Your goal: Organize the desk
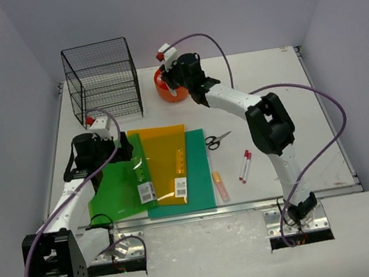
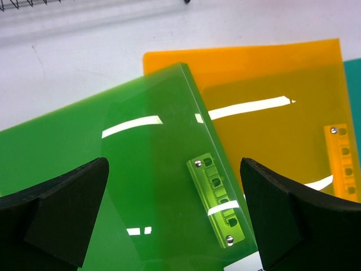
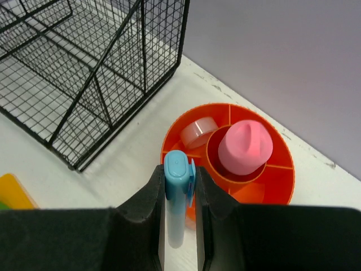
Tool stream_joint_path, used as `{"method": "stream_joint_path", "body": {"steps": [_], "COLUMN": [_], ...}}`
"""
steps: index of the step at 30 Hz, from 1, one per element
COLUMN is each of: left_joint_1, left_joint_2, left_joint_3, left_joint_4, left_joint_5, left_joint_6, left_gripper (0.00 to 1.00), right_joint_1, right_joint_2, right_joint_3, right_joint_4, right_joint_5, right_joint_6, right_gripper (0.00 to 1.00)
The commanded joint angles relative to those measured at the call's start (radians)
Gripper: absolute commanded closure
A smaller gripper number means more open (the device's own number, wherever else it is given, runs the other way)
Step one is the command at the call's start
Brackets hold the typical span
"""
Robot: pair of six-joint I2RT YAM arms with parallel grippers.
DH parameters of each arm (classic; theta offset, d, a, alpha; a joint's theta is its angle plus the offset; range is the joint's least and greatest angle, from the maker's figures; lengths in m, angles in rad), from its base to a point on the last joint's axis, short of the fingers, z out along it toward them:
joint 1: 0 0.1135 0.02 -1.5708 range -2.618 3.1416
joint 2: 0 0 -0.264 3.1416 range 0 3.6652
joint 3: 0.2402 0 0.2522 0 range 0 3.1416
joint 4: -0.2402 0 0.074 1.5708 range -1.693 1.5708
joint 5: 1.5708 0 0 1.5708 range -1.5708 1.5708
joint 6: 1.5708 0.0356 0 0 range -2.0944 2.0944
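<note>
right claw (image 3: 179,178) grips a blue pen (image 3: 175,195), orange caddy (image 3: 271,189) just ahead on the surface (image 3: 130,164) below; released early, we judge it misses the rim. left claw (image 2: 175,220) gapes above green folder (image 2: 141,169).

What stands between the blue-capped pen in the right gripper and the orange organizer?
Nothing visible does. The right gripper holds the blue-capped pen over the orange organizer's rim. Its centre cup holds a pink piece, one outer pocket a roll.

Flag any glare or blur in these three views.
Left wrist: white glare streaks across the green folder and orange folder. Right wrist: the blue pen in the right pincer is fairly sharp nearest the lens. Top: evenly lit, sharp.
</note>
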Motion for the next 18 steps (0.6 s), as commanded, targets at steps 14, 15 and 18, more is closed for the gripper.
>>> {"method": "stream_joint_path", "body": {"steps": [14, 15, 18], "left_joint_1": [0.011, 0.012, 0.011], "left_joint_2": [-0.012, -0.011, -0.008], "left_joint_3": [0.104, 0.108, 0.121], "left_joint_4": [-0.115, -0.118, -0.119], "left_joint_5": [-0.040, -0.042, -0.047], "left_joint_6": [-0.037, -0.034, -0.028], "left_gripper": [0.00, 0.00, 0.00], "right_joint_1": [-0.030, -0.030, -0.034], "right_joint_2": [-0.156, -0.157, -0.143], "right_joint_3": [-0.159, -0.150, -0.124], "right_joint_4": [0.263, 0.264, 0.279], "right_joint_5": [-0.069, -0.076, -0.096], "right_joint_6": [0.026, 0.028, 0.029], "right_gripper": [1.00, 1.00, 1.00]}}
